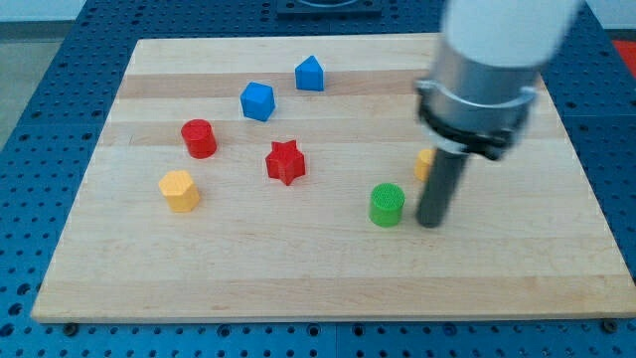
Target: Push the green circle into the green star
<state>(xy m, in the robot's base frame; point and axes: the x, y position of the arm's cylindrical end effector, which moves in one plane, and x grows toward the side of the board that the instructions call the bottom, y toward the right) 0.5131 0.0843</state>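
The green circle [387, 204], a short green cylinder, stands on the wooden board [298, 268] right of the middle. My tip [431, 223] rests on the board just to the right of the green circle, a small gap apart. No green star shows in the view. A yellow block [424, 164] is mostly hidden behind the rod, above the tip.
A red star [285, 162] lies left of the green circle. A red cylinder [199, 138] and a yellow hexagon [179, 190] stand at the left. Two blue blocks [257, 101] [310, 74] sit near the top. The arm's white and grey body [487, 70] hangs over the upper right.
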